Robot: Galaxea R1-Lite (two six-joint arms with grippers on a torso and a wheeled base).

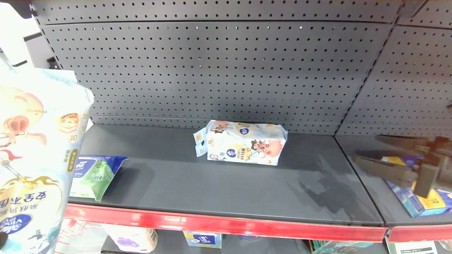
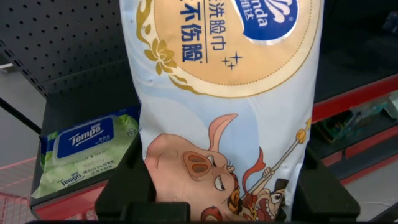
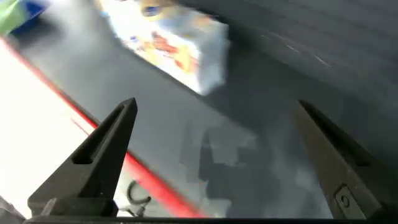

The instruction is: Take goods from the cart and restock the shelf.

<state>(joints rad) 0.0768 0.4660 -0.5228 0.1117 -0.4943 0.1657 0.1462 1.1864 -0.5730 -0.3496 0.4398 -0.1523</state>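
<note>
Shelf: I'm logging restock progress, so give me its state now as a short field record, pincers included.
shelf: one tissue pack lying near the back panel; wet wipes pack at its left front
left pincer: shut on a second tissue pack, not yet on the shelf
right pincer: open, empty, above the shelf

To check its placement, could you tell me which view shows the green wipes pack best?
Left wrist view: the green wipes pack shows most of its face. Head view: partly hidden. Right wrist view: one corner.
</note>
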